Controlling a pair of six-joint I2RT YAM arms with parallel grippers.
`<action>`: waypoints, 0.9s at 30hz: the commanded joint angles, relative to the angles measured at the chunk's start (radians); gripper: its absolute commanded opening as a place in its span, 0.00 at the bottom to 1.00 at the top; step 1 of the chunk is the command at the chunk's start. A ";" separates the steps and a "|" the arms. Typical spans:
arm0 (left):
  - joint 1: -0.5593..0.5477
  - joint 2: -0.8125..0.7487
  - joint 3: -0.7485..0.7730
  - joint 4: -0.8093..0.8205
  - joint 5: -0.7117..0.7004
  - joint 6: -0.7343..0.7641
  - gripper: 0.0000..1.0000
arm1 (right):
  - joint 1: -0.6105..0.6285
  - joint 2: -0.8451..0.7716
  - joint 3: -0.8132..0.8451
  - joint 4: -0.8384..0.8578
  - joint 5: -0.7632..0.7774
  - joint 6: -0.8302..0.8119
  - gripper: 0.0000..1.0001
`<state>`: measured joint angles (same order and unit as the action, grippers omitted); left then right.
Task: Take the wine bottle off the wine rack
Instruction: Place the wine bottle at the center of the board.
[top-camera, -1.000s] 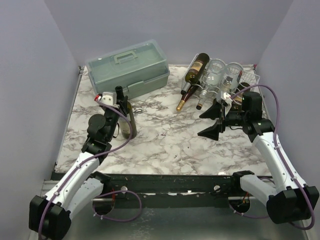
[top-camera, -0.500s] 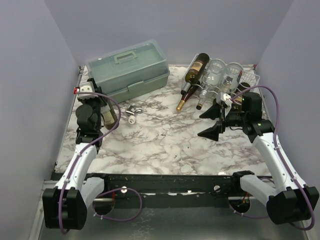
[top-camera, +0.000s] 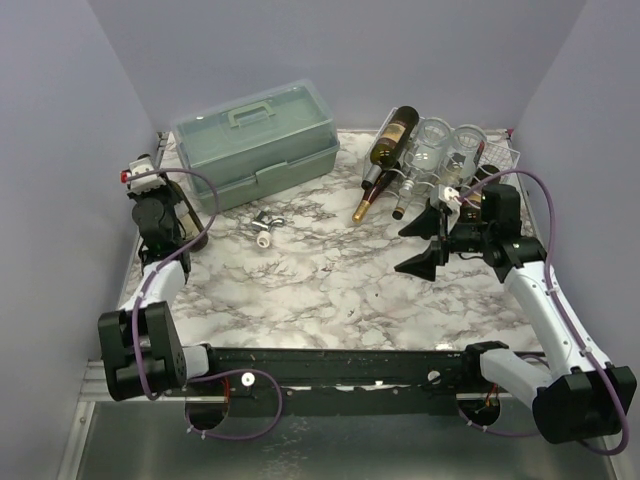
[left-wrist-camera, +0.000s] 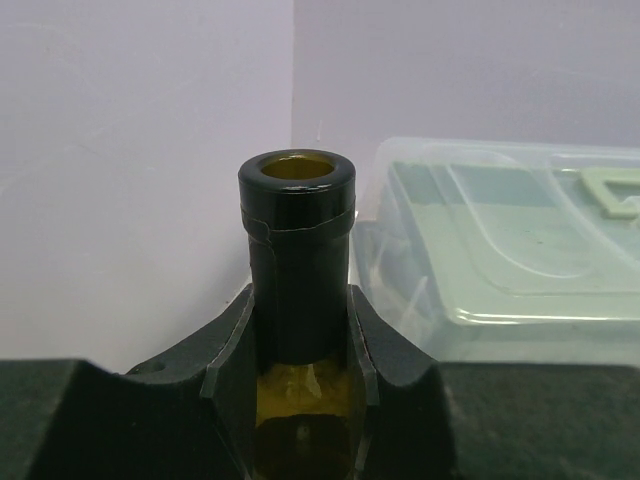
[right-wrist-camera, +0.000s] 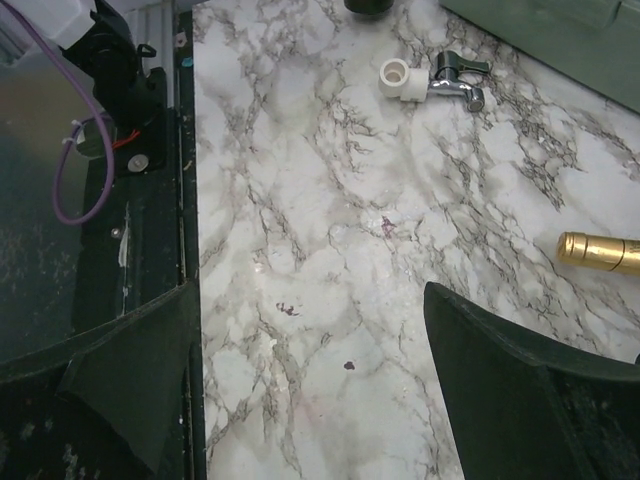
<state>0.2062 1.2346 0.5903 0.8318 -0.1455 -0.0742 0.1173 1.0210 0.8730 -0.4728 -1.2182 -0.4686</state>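
My left gripper (top-camera: 163, 205) is shut on the neck of a dark green wine bottle (top-camera: 192, 228) at the far left edge of the table. In the left wrist view the bottle's open neck (left-wrist-camera: 298, 230) stands upright between the fingers of the gripper (left-wrist-camera: 300, 320). The white wire wine rack (top-camera: 497, 156) stands at the back right. It holds a dark labelled bottle (top-camera: 393, 135), clear bottles (top-camera: 433, 145) and a gold-capped bottle (top-camera: 364, 205). My right gripper (top-camera: 420, 242) is open and empty, in front of the rack above the marble top (right-wrist-camera: 310, 300).
A grey-green plastic toolbox (top-camera: 255, 140) stands at the back left, just right of the held bottle; it also shows in the left wrist view (left-wrist-camera: 520, 230). A small metal tap with a white fitting (top-camera: 264, 228) lies on the marble. Walls close in on the left, back and right.
My left arm has swung left and back with the bottle, from the table's left-middle to the far left edge beside the toolbox. The right arm has barely moved.
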 joint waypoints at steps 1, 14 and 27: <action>0.034 0.075 0.110 0.207 0.051 0.041 0.00 | -0.005 0.027 0.026 -0.064 0.007 -0.051 0.99; 0.076 0.307 0.269 0.304 0.095 0.121 0.00 | -0.005 0.062 0.053 -0.137 -0.001 -0.114 0.99; 0.085 0.399 0.301 0.342 0.124 0.081 0.02 | -0.007 0.094 0.063 -0.164 0.002 -0.142 0.99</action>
<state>0.2813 1.6321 0.8387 1.0145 -0.0555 0.0231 0.1165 1.1049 0.8986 -0.6094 -1.2179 -0.5846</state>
